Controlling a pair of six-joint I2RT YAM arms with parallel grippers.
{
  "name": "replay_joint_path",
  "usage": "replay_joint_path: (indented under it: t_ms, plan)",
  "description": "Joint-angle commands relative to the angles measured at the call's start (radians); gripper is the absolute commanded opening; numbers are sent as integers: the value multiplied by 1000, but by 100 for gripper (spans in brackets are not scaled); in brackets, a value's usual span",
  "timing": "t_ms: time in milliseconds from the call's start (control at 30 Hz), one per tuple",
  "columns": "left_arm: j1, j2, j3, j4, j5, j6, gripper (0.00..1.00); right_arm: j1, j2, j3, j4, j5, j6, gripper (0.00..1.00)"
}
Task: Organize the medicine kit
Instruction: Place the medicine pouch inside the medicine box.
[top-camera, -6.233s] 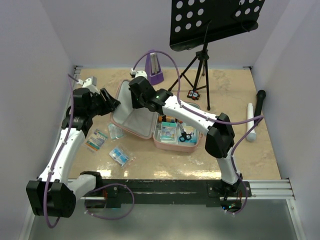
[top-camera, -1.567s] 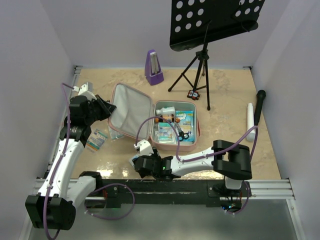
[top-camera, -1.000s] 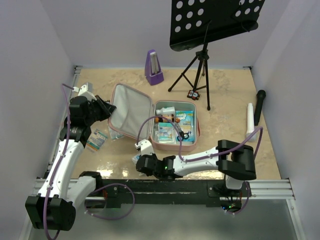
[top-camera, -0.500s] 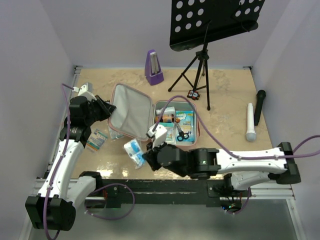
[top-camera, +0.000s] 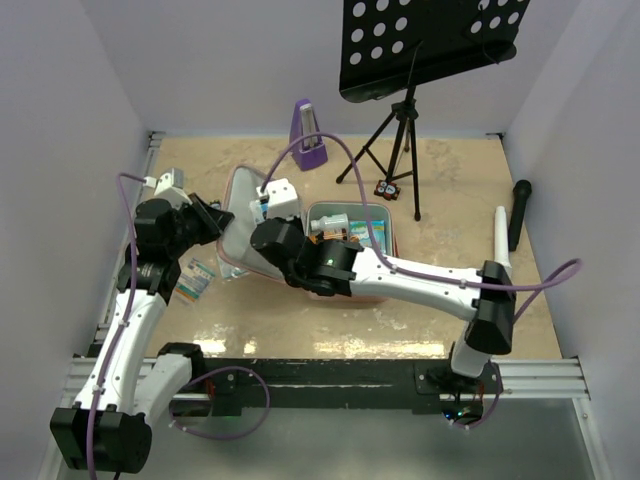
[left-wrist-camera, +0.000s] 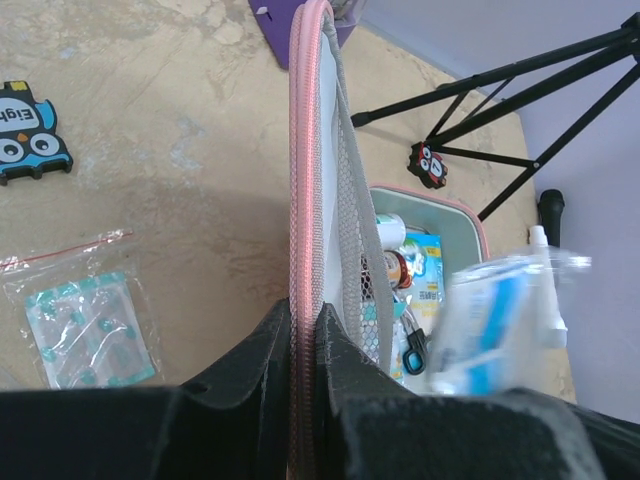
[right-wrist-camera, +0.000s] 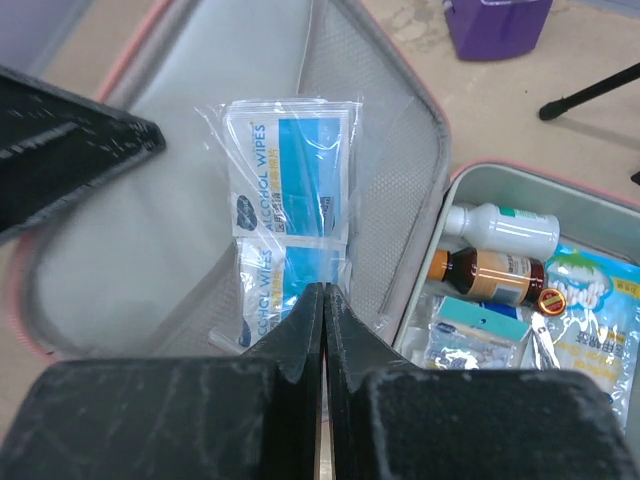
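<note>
Two black fingers of the left gripper (left-wrist-camera: 302, 335) pinch the zip rim of the lid of the pink, square, soft-sided medicine kit (left-wrist-camera: 306, 120), and the lid stands raised off the beige marbled table (top-camera: 470, 180). At the lid's front edge, a clear zip bag of teal tablets (left-wrist-camera: 85, 330) lies flat on the table. The kit sits open mid-table, with the lid on the left and the base tray on the right. The right gripper (right-wrist-camera: 322, 300) is pressed shut on the lower end of a clear alcohol wipes packet (right-wrist-camera: 288, 170), printed blue and white, which is held in front of the lid's grey mesh pocket (right-wrist-camera: 385, 150). The tray holds a white plastic bottle (right-wrist-camera: 505, 228), a brown bottle (right-wrist-camera: 485, 272) and more packets. Beyond the kit stands a purple pyramid metronome (top-camera: 310, 135), and to its right a black tripod music stand (top-camera: 400, 120).
</note>
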Motion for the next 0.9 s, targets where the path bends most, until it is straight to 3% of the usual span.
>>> replay_joint_path:
  t_ms: [0, 500, 700, 867]
  plan:
    - [1, -8, 21, 76, 38, -23, 0, -38, 6, 77, 72, -6, -64, 0]
    - [1, -26, 12, 85, 50, -40, 0, -69, 155, 268, 84, -30, -62, 0]
    - [1, -26, 21, 82, 55, -47, 0, -69, 256, 382, -23, 94, -118, 0]
    - [1, -29, 10, 93, 53, -55, 0, -69, 264, 385, -26, 135, -153, 0]
